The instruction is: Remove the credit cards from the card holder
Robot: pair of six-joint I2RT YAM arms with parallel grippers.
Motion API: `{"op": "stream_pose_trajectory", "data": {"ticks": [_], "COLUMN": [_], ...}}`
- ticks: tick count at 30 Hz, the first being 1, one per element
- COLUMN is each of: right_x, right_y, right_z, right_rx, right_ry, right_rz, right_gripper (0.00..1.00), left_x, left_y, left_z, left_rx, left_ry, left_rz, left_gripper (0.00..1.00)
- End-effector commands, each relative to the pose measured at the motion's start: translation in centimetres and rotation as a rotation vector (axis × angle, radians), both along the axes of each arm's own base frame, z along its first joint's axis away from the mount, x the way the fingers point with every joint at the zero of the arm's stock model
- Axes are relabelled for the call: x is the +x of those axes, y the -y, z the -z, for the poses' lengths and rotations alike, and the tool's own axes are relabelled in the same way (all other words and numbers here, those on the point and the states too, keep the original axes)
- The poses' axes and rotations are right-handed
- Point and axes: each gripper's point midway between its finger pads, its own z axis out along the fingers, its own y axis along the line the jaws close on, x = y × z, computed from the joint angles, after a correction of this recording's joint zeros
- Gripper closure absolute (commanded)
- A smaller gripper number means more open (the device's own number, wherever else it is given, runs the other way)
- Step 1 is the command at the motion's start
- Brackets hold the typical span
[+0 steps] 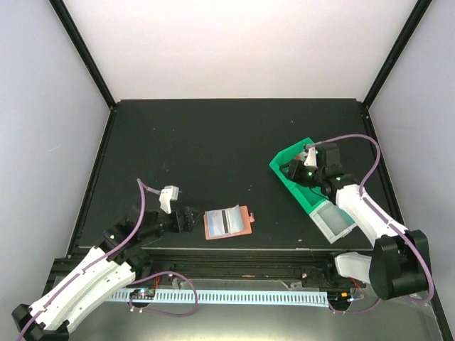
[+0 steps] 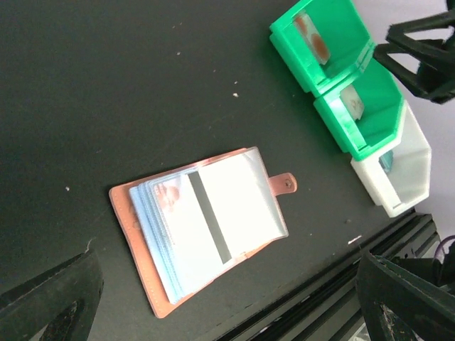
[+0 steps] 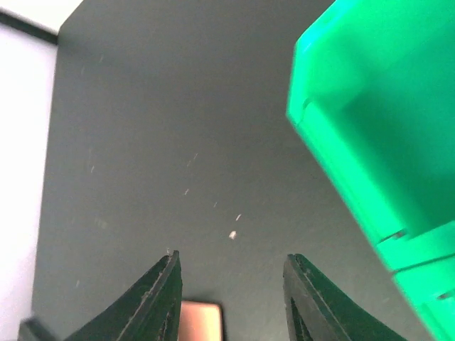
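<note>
The salmon card holder [image 2: 135, 245] lies open on the black table near its front edge, its snap tab pointing right. A pale credit card [image 2: 234, 206] with a dark stripe lies on top of its pale blue pockets. My left gripper [image 2: 227, 288] hovers just left of the holder [image 1: 245, 222] and is wide open, with nothing between its fingers. My right gripper [image 1: 293, 169] hangs over the green bin [image 1: 284, 160]. It is open [image 3: 231, 284] and empty. A card shows in each green compartment [image 2: 313, 35] [image 2: 353, 103].
The green bin [image 2: 334, 67] has two compartments. A white bin [image 2: 409, 167] adjoins it on the near side, with something teal inside. The table's front rail [image 2: 334, 284] runs just below the holder. Black frame posts stand at the far corners.
</note>
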Motion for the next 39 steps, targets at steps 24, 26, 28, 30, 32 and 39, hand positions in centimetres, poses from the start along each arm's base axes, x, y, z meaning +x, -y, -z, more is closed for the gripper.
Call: {"op": "stream_pose_trajectory", "data": {"ticks": [24,26,28,30,32,39], "right_x": [-14.0,-14.3,-14.5,-14.5,-14.4,-14.9], "right_y": [-16.7,-17.4,-18.2,-18.6,-18.8,-19.0], "right_z": [2.6,3.2,3.9,4.7,5.7,8.9], "right_rx": [0.032,-0.002,-0.031,-0.065,-0.091,-0.132], "right_ry": [-0.029,-0.031,-0.042,-0.049,-0.060,-0.109], "right_rz": [-0.520,-0.537,-0.556,-0.560,-0.552,-0.553], "right_gripper": [0.65,0.65,0.65,0.65,0.66,0.68], "left_x": [0.5,0.3,0.2,0.2,0.2,0.1], "left_y": [1.1,0.9,0.9,0.9,0.8,1.4], "left_z": [1.3,1.4,1.4,1.2,1.3,1.2], "left_rx": [-0.142,-0.143,-0.149,-0.155,-0.152,-0.187], "left_ry": [0.004,-0.001,-0.002,0.006,0.007,-0.008], "left_rz": [-0.027,-0.029,-0.032,-0.025,-0.030,-0.013], "left_gripper": [0.01,0.01,0.01,0.01,0.01,0.01]}}
